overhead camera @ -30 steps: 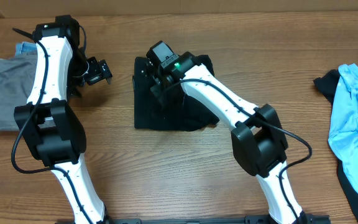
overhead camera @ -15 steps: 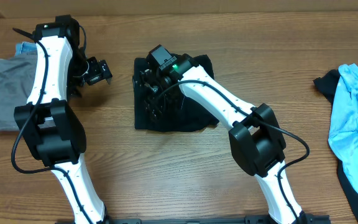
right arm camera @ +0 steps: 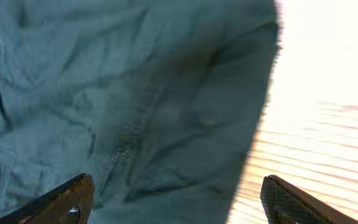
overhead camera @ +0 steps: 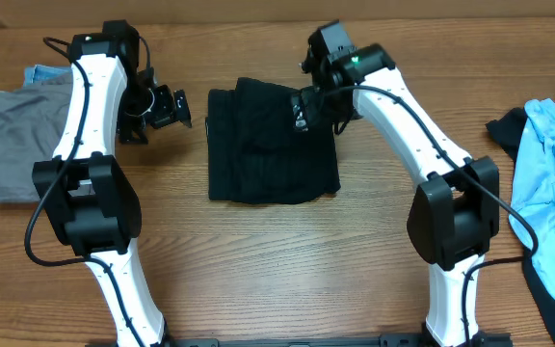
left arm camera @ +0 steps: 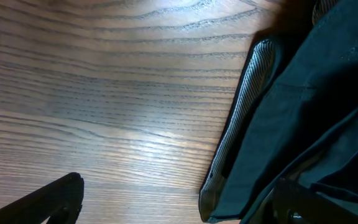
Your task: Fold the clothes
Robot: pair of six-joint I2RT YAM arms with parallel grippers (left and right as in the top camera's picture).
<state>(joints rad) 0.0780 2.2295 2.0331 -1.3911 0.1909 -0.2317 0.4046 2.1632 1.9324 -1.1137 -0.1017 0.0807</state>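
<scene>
The clothes (overhead camera: 273, 145) are a black garment lying folded into a rough rectangle at the table's centre. My right gripper (overhead camera: 321, 108) hovers open over its far right corner. In the right wrist view the dark fabric (right arm camera: 135, 93) fills the left, its edge runs between the spread fingers (right arm camera: 61, 202), and nothing is held in that gripper (right arm camera: 176, 205). My left gripper (overhead camera: 173, 106) stands open just left of the garment's far left corner. The left wrist view shows that gripper (left arm camera: 179, 208) wide apart over bare wood, beside the garment's pale mesh waistband (left arm camera: 241, 118).
A grey folded garment (overhead camera: 3, 135) lies at the left edge with a bit of blue cloth (overhead camera: 39, 74) behind it. A light blue printed shirt (overhead camera: 547, 183) lies on dark cloth (overhead camera: 505, 127) at the right edge. The table (overhead camera: 258, 260) is wood.
My right gripper opened, let go of the black garment and moved back and to the right, off its middle. The garment now lies flat. The left arm shifted slightly right.
</scene>
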